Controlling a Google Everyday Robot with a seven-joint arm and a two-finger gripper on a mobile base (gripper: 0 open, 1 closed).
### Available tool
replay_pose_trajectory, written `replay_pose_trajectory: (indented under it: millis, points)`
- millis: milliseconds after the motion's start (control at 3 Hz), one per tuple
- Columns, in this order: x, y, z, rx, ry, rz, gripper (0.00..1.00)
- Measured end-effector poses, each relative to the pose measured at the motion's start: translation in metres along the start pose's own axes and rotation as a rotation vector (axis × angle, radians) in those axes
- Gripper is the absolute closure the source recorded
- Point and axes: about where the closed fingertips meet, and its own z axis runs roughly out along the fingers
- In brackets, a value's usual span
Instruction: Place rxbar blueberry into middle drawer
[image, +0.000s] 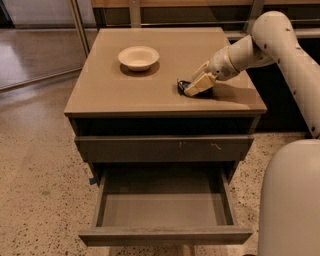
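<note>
Brown tabletop (165, 60), just one. Two drawers below: one shut drawer (165, 148) with pale scratches, one middle drawer (165, 210) pulled open. One cream bowl (138, 57). One gripper (192, 89), low on the tabletop's right side. One rxbar blueberry (181, 86) lies there, poking out from the jaws; I cannot tell if they pinch it.

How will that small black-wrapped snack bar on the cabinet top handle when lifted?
The small flat snack bar in a shiny black wrapper is probably light, being far smaller than the cream round bowl. Its glossy wrapper looks slippery, so it may slide on the smooth tan cabinet top. The pincer is down at it, on the top's right side.
</note>
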Motion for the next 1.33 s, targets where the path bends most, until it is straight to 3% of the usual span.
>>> replay_pose_trajectory:
  millis: [667, 1000, 1333]
  points:
    - [-0.005, 0.005, 0.002, -0.017, -0.006, -0.018, 1.0]
    - [-0.009, 0.041, -0.019, -0.073, -0.023, -0.071, 1.0]
    - [-0.009, 0.118, -0.061, -0.184, -0.053, -0.109, 1.0]
